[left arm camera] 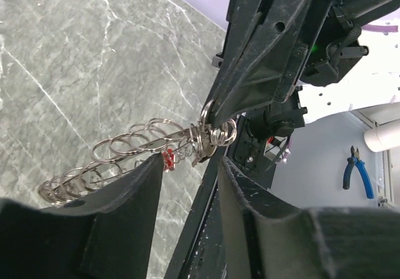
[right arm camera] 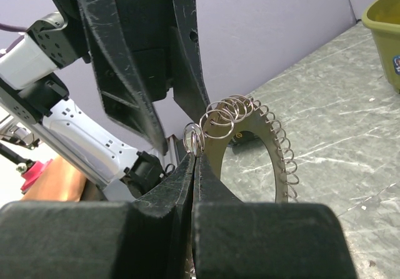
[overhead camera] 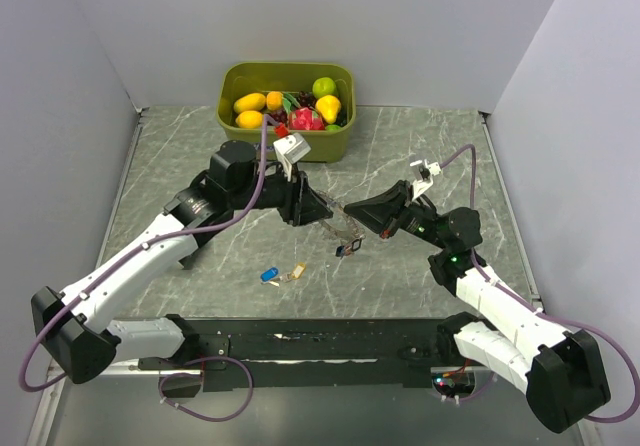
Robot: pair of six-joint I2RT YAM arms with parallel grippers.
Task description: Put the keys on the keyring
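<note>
Low in the top view, just beyond the arm bases, the blue key and the yellow-orange key are lying side by side on the marble table, well apart from both claws. Above them, at mid-frame, the keyring is hanging between the two arms. The right gripper is pinching one small ring of it with its fingers pressed fully together. The left gripper is closing, its fingers still apart and nothing clamped between them, while the looped chain is draping across one fingertip toward the lower left of its wrist view. A small red piece, probably a key head, is showing against the chain there. The dark tag is dangling below. The ring is looking light, floppy and slippery, so it is likely sagging wherever it is unsupported; a second hold close beside the right claw's pinch should be keeping one loop taut. The keys are looking tiny and stiff, best pinched by their plastic heads. At the upper edge, the green bin is holding toy fruit.
</note>
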